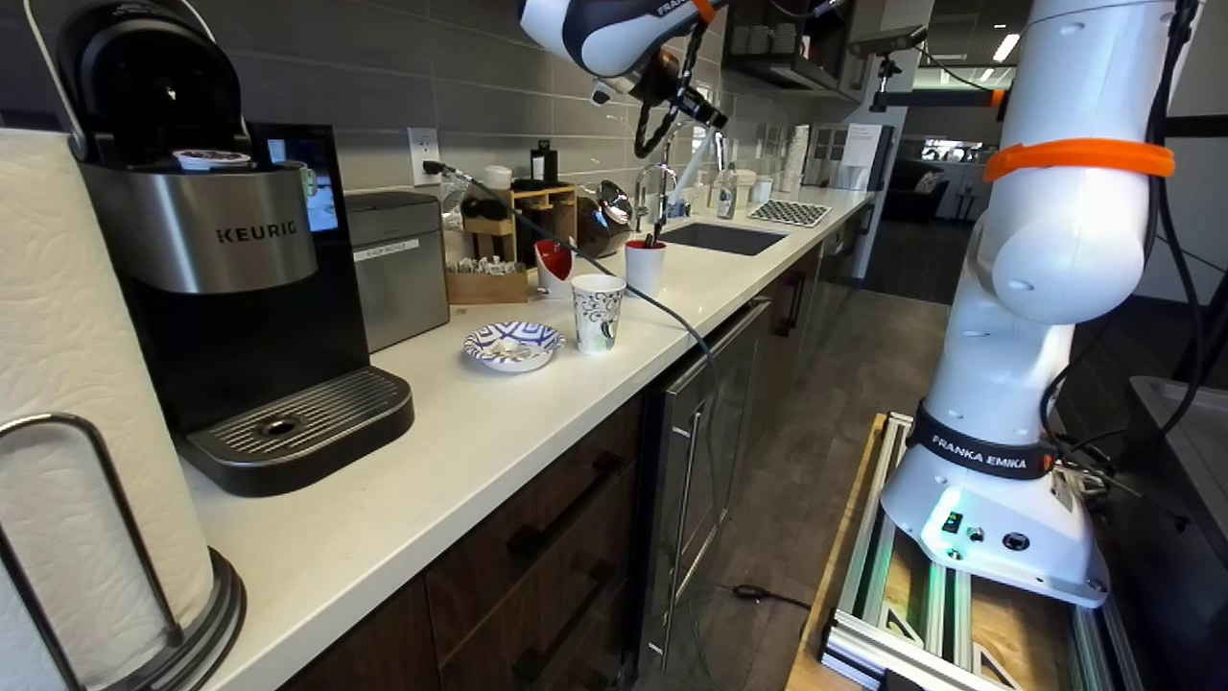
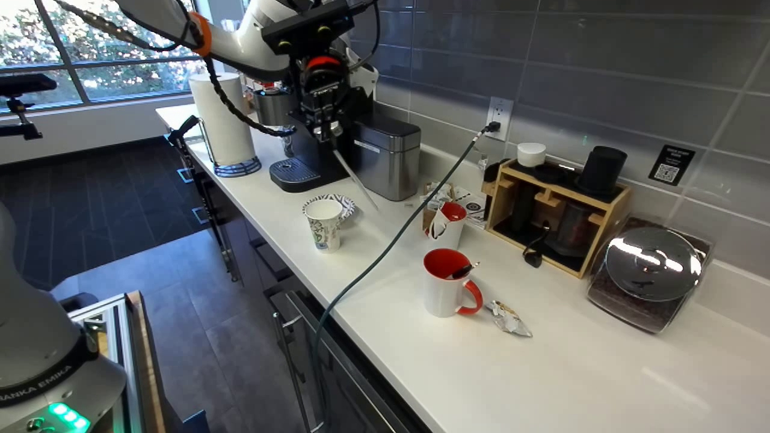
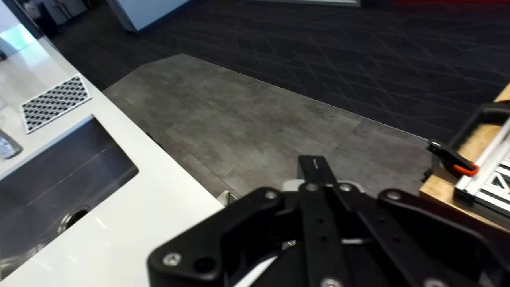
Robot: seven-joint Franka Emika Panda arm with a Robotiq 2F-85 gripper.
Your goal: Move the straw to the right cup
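Observation:
My gripper (image 1: 715, 117) is shut on the white straw (image 1: 695, 163), high above the counter. In an exterior view the gripper (image 2: 328, 131) holds the straw (image 2: 356, 179) by its upper end; the straw hangs tilted, its lower end free. In the wrist view the fingertips (image 3: 316, 167) are together; the straw cannot be made out. A patterned paper cup (image 1: 597, 321) stands upright on the counter and also shows in an exterior view (image 2: 325, 228). A white mug with red inside (image 2: 442, 294) holds a dark utensil. A second red-and-white mug (image 2: 447, 231) stands behind it.
A patterned paper bowl (image 1: 514, 360) sits beside the paper cup. A dark cable (image 2: 385, 252) runs from the wall outlet across the counter. A coffee maker (image 1: 259, 230), wooden organizer (image 2: 499, 225) and glass jar (image 2: 649, 282) stand along the wall. A sink (image 3: 67, 183) shows in the wrist view.

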